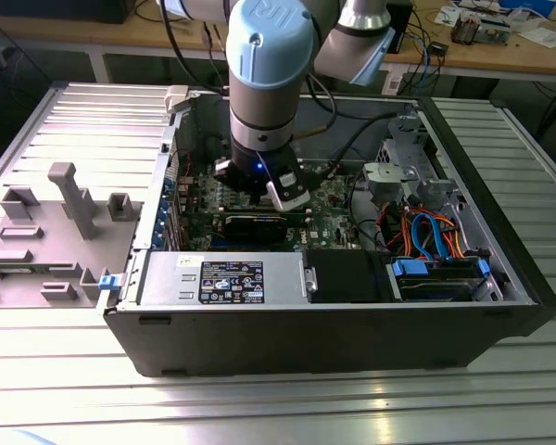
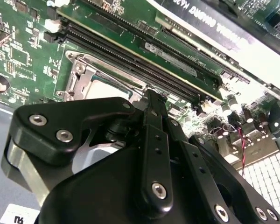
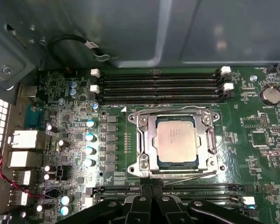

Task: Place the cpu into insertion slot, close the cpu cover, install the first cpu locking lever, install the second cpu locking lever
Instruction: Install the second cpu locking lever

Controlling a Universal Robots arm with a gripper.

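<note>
The arm [image 1: 269,83] is lowered into the open computer case [image 1: 334,306], over the green circuit board [image 1: 329,215].

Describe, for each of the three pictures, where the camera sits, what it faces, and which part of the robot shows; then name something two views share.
Exterior view: off the arm, above, facing the open computer case; the arm's wrist shows.
First wrist view: on the arm, facing the cpu under the cpu cover; gripper tip shows.
Second wrist view: on the arm, low over the motherboard; gripper body shows.
Both wrist views share the cover and memory slots.
</note>
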